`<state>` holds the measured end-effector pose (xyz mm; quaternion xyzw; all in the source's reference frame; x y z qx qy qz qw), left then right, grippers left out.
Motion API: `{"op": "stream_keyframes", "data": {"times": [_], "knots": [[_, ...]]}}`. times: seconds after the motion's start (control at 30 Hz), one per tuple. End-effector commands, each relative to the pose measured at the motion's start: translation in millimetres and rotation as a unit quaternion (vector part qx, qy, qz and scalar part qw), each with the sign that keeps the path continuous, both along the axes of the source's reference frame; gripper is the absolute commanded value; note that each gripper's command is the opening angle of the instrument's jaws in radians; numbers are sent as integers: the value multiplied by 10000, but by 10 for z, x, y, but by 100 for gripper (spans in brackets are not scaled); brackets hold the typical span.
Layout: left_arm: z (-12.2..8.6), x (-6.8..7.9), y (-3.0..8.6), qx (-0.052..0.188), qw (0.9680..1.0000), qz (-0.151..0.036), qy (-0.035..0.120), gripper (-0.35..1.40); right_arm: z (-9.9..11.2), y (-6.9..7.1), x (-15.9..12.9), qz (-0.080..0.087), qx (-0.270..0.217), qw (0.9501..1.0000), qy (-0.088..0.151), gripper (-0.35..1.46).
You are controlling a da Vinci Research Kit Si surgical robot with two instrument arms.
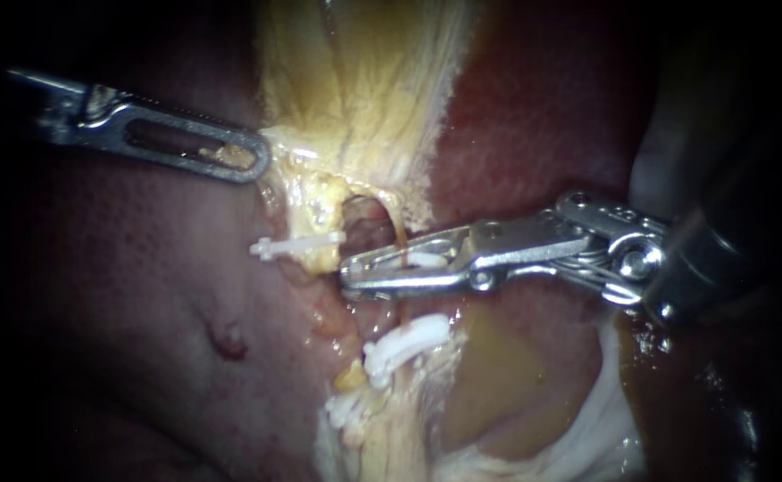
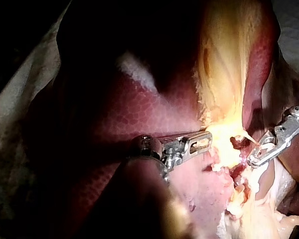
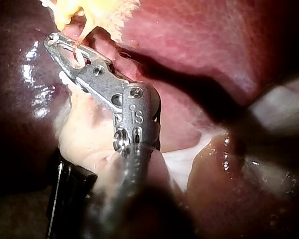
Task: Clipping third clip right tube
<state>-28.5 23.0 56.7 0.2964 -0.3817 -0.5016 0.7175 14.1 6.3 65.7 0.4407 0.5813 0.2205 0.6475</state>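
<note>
Right tube [image 1: 398, 234]: a thin pale strand hanging from the gallbladder [image 1: 364, 80] and passing through the right instrument's claw.
Right instrument [image 1: 348, 275]: its shaft comes in from the right tube's right. The claw lies across the tube and its tips reach just past the tube's left side.
Right claw state: narrowed but not pressed flat, pinching a white loaded clip [image 1: 427, 261] between its halves. The tube stands in the slim gap that remains.
Loaded clip: inside the claw, just right of the tube where it crosses. I cannot tell whether it already wraps the tube.
Right wrist view: the tube shows through the slot near the claw's tip.
Lower clips: one white clip [image 1: 406, 342] sits on the tube below the claw. Another [image 1: 346, 409] lies farther down, to the tube's left.
Side clip [image 1: 297, 243]: on a yellow stalk just left of the tube, level with the claw tips.
Left instrument [image 1: 262, 161]: well left of the tube and higher, its claw pressed together on the gallbladder's yellow edge, which shows through the slot.
Liver [image 1: 123, 268]: dark red, on both sides of the tube.
</note>
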Motion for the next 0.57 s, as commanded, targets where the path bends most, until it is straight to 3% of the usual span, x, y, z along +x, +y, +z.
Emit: {"op": "stream_keyframes", "data": {"times": [0.03,0.17,0.57], "knots": [[0,0,0,1,10000,-3,2,-35,0,0,-1,-9,-18,10000,-27,-35],[0,0,0,1,10000,-3,2,-35,0,0,-2,-127,-20,9998,-147,-35],[0,0,0,1,10000,-3,2,-35,5,2,-4,-153,3,9998,-157,-35]]}}
